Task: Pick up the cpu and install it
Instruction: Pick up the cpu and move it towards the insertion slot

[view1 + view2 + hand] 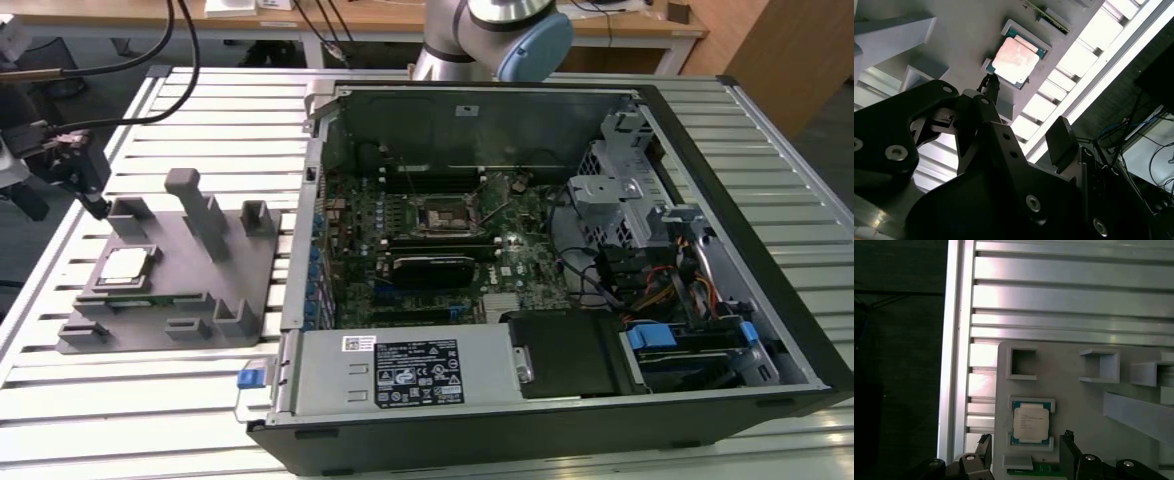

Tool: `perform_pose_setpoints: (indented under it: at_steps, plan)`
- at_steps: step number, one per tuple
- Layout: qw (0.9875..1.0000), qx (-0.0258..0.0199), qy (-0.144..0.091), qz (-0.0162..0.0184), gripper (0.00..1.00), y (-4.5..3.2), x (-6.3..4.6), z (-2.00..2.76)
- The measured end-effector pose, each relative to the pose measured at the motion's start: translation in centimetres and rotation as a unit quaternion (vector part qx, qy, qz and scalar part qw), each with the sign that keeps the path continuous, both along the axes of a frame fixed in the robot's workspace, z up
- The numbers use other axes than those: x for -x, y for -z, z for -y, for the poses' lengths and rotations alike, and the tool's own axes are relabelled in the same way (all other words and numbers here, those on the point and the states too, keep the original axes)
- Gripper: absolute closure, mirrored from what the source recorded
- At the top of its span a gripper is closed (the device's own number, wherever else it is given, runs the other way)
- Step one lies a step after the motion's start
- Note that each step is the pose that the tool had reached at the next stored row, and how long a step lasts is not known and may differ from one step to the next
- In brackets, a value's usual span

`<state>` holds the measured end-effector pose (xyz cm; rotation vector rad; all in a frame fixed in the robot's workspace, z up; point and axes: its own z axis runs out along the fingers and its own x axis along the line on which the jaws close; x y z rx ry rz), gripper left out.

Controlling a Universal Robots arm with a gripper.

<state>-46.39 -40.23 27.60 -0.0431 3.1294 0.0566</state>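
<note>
A robot arm's gripper (1026,444) is hovering open over the cpu (1030,426), which is lying flat, silvery lid up, in a shallow pocket of the grey fixture (187,300) on the slatted table (134,420). In the exterior view the fixture is sitting at nine o'clock from the open computer case (534,440), with the chip toward the fixture's own nine o'clock side and well apart from the dark motherboard socket (441,215) inside the case. In the first wrist view the two fingers (1069,450) are standing apart, one to each side of the chip and not yet gripping it. The part is looking light, thin and rigid, with a smooth metal top likely to be slippery and an underside likely to be delicate. The pocket's low walls are hugging two opposite sides, so the two free edges of the green board are probably offering the safest hold, taken gently and kept level.
</note>
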Motion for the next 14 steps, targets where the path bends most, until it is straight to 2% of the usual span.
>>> perform_pose_setpoints:
  at_steps: [14]
  plan:
    - [1.0, 0.0, 0.0, 0.0, 0.36, 0.86, 0.0, 0.0]
